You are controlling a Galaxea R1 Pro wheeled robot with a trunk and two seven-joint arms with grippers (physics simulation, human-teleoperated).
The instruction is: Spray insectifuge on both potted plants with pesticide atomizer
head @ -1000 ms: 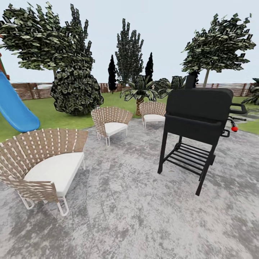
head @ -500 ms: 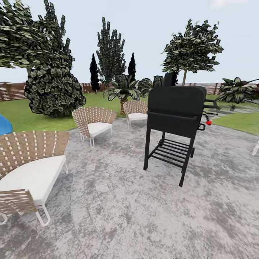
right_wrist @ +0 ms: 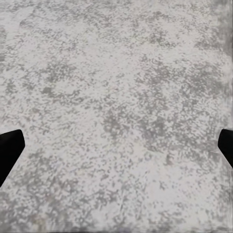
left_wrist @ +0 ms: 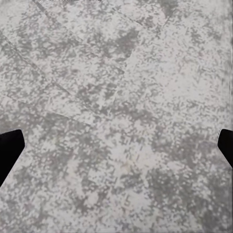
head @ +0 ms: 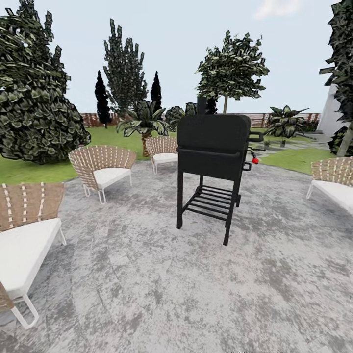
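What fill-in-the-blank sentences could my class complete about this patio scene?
1. The black grill stands on grey ____ paving.
2. Each woven chair has a ____ seat cushion.
3. The small knob on the grill's side is ____.
4. Beyond the lawn runs a brown wooden ____.

Missing words: stone; white; red; fence

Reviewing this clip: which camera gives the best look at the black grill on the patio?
The head view. It shows the whole black grill standing upright on the grey stone patio, with woven chairs around it. The left wrist view and right wrist view look down at mottled grey paving between dark fingertips, with no part of the grill.
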